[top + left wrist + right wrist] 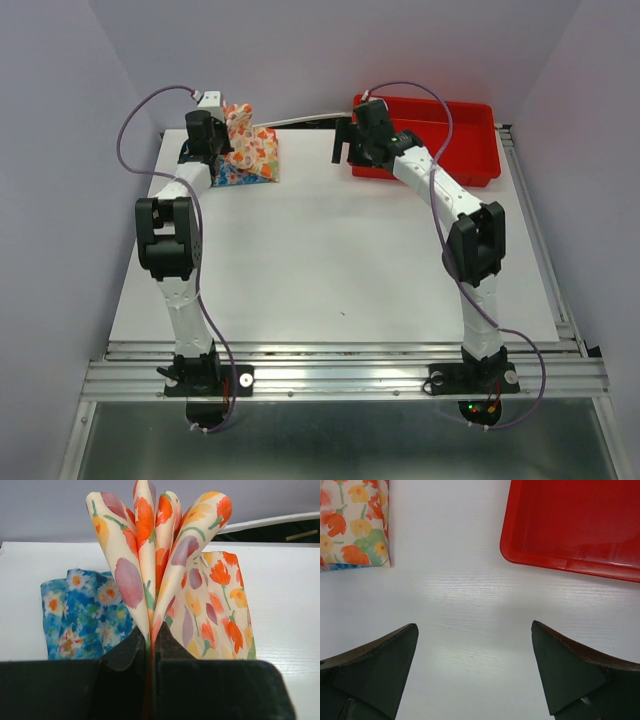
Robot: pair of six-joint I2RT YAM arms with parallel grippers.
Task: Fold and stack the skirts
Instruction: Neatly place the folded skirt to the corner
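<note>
**Left gripper** point(151, 641) — the jaws are pressing together and pinching a bunched fold of the cream-yellow skirt point(165, 550). The gathered cloth is fanning upward in several loops above the grip.

**Cream-yellow skirt**, orange and red flowers: it is being held partly lifted at the far left corner of the tabletop point(330, 260). Its lower part is trailing down onto the surface and overlapping the blue skirt point(82, 612).

**Blue skirt**, multicoloured flowers: it is lying on the tabletop at the far left. In the left wrist view it is showing to the left of the cream one. In the right wrist view a thin blue edge is peeking out from beneath the cream cloth.

**Right gripper** point(474, 625) — the jaws are standing wide apart and gripping nothing. It is hovering over bare tabletop between the skirts and the red tray point(570, 562).

**Red tray**: it is sitting at the far right of the tabletop, well apart from both skirts.
</note>
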